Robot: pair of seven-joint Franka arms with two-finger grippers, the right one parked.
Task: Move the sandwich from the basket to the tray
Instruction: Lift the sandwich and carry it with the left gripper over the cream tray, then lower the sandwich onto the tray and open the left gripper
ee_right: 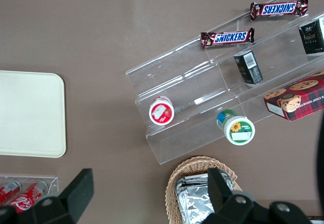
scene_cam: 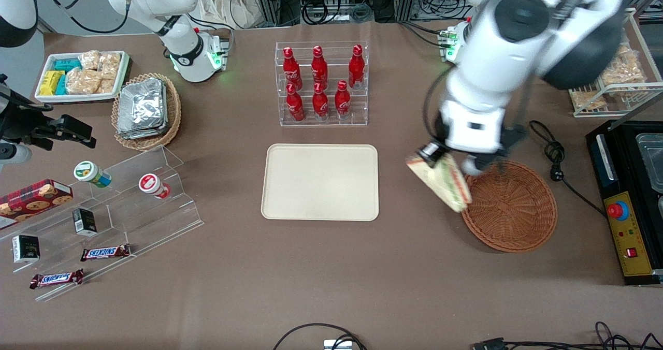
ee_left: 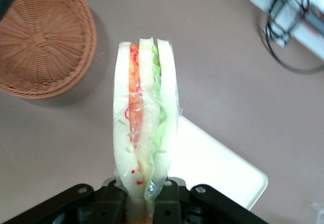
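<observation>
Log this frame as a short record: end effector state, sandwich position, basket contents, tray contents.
end effector: shut on the sandwich, above the table between basket and tray, clear of the basket's rim
sandwich: plastic-wrapped, lifted out of the basket, held by one end
basket: round wicker, nothing in it
tray: cream, flat on the table, nothing on it
task stage: sandwich in transit, not yet over the tray

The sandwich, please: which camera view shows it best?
The left wrist view: the sandwich fills it, layers plain, clamped in the gripper. The front view shows it small, in the air between basket and tray. The right wrist view lacks it.
</observation>
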